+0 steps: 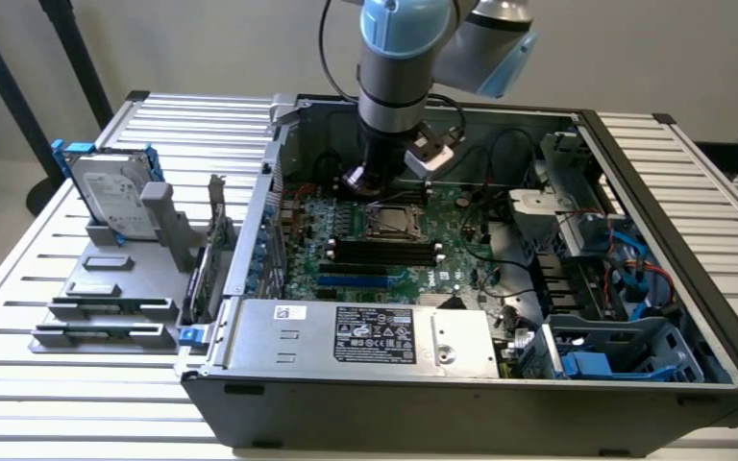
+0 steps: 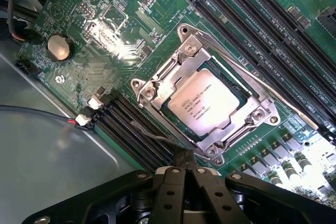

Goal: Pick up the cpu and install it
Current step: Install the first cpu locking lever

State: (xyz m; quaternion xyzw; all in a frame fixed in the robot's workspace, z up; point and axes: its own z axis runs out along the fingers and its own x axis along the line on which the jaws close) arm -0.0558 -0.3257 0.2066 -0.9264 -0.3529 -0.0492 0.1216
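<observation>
While the arm (image 1: 402, 67) reaches down into the open computer case (image 1: 472, 394), its gripper (image 2: 185, 157) hangs just above the green board (image 2: 105, 40) with its two black fingers (image 2: 180, 159) pressed together and nothing between them. From the wrist view the cpu (image 2: 203, 101) sits inside its socket, silver top plate up and printed lettering showing, framed by the metal bracket (image 2: 157, 85) with a screw at each corner. A thin wire lever (image 2: 247, 72) runs along one side of that frame. The closed fingertips are just beside the bracket's edge, apart from the chip as far as I can make out. Black memory slots (image 2: 134, 129) lie on either side of the socket. On the slatted table (image 1: 36, 384) at the exterior view's left, a hard drive (image 1: 110, 197) stands upright in a blue bracket on grey tray blocks (image 1: 107, 307).
</observation>
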